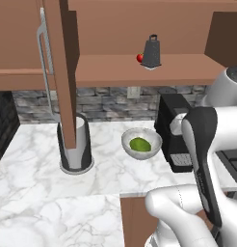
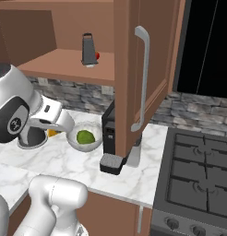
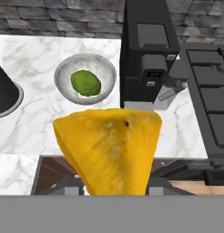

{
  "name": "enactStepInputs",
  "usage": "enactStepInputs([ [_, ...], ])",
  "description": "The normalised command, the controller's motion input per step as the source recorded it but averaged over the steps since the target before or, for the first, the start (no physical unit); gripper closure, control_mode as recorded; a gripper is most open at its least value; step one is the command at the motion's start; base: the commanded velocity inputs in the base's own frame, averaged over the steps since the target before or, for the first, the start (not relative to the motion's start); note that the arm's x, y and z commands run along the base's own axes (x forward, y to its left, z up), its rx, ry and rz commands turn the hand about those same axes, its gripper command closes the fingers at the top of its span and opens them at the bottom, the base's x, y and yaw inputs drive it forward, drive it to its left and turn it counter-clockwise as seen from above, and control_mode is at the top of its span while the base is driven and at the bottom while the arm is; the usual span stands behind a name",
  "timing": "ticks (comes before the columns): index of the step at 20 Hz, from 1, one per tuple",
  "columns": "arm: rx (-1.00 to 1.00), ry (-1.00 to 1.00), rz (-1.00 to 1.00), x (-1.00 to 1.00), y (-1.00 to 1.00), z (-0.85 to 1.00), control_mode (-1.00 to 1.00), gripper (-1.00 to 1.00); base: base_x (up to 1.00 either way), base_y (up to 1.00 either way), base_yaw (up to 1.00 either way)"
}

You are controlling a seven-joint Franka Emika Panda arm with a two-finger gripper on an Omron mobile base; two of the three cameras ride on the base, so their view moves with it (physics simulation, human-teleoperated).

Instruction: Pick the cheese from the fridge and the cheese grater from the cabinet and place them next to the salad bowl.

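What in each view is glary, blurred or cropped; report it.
Left base view: flat even light, the open cabinet door is cut by the top edge. Right base view: no glare, the window is plain black. Hand view: the cheese looms close with soft, smeared texture; the salad bowl stays sharp.

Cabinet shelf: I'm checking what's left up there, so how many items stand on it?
2: the cheese grater stands upright about midway back on the shelf, and a small red tomato sits right beside it. The open door may hide more.
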Motion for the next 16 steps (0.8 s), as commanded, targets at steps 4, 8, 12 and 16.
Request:
enactStepInputs([
  [4, 0.11, 0.04, 0.08, -0.14, 0.11, -0.14, -1.00, 1.00, 0.00, 0.00, 0.00],
  [8, 0.10, 0.04, 0.08, -0.05, 0.25, -0.21, -1.00, 1.00, 0.00, 0.00, 0.00],
  [12, 0.07, 0.03, 0.06, 0.00, 0.39, -0.21, -1.00, 1.00, 0.00, 0.00, 0.00],
  [16, 0.01, 0.01, 0.07, 0.00, 0.43, -0.22, -1.00, 1.00, 0.00, 0.00, 0.00],
])
